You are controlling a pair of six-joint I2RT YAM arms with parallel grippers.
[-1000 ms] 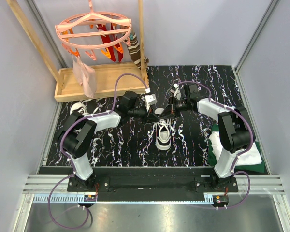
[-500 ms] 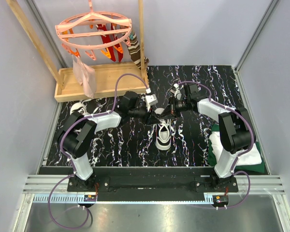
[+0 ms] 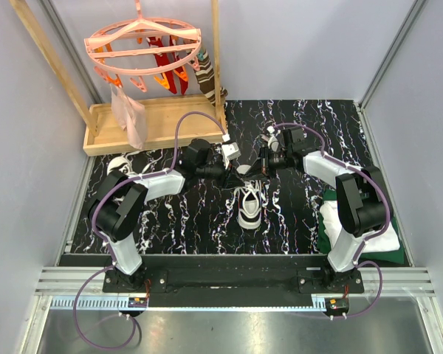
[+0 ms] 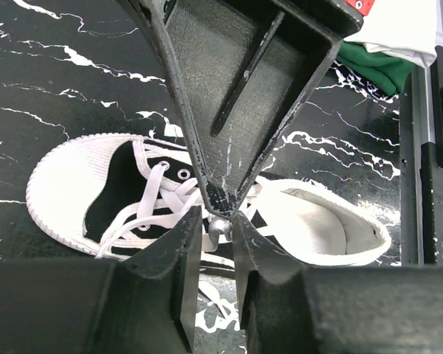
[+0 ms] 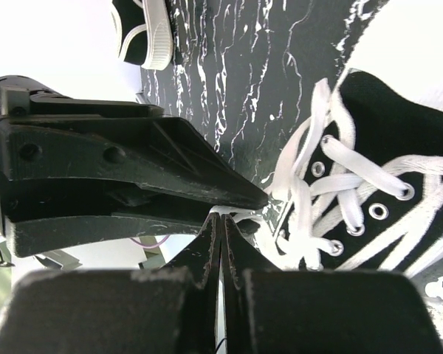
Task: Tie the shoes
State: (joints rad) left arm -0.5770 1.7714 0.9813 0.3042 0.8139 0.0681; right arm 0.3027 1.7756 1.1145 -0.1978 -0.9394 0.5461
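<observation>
Left gripper [image 4: 218, 221] seemingly parted since | shoe [image 3: 249, 207]: toe farward, long axis near-far

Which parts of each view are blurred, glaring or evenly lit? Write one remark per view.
Top view: even light, all sharp, a bright strip glares along the near rail. Left wrist: the shoe is sharp; the left tool at the bottom edge is soft. Right wrist: the background at upper left is blown out white; the laces are crisp, the right tool blurred.
</observation>
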